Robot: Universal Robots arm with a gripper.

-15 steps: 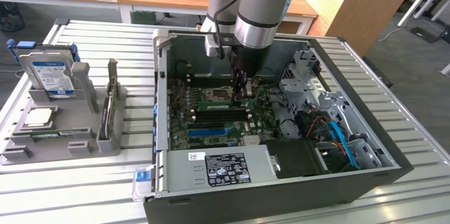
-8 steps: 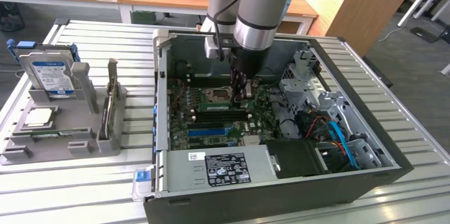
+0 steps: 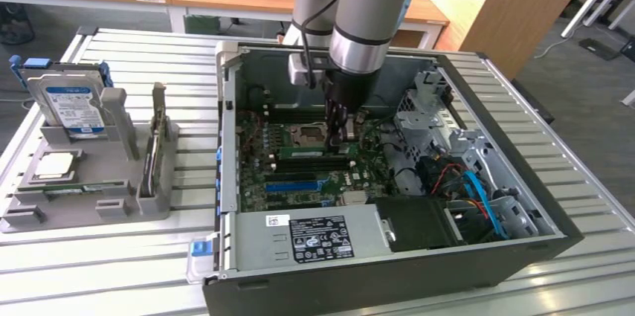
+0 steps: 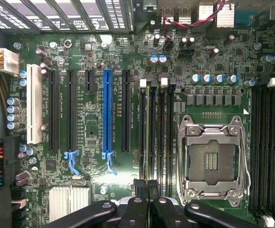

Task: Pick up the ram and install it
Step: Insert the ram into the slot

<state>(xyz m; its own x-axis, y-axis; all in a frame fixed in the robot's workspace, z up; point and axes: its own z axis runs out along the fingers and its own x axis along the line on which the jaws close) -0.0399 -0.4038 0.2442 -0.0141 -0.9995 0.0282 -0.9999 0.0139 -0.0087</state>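
Your jaws are pressed almost together, pinching the thin top edge of the ram point(image 4: 148, 133), a slim green board standing edge-on in a black motherboard slot that runs straight out from them. Just beside the jaws sits the square CPU socket point(image 4: 212, 159) in its shiny steel frame. All of this lies inside the open metal computer case point(image 3: 555, 204). Well away from the jaws, a grey plastic tray point(image 3: 149, 201) on the slatted counter point(image 3: 100, 271) holds an upright blue-labelled hard drive point(image 3: 71, 104) and a flat silver CPU chip point(image 3: 55, 166).
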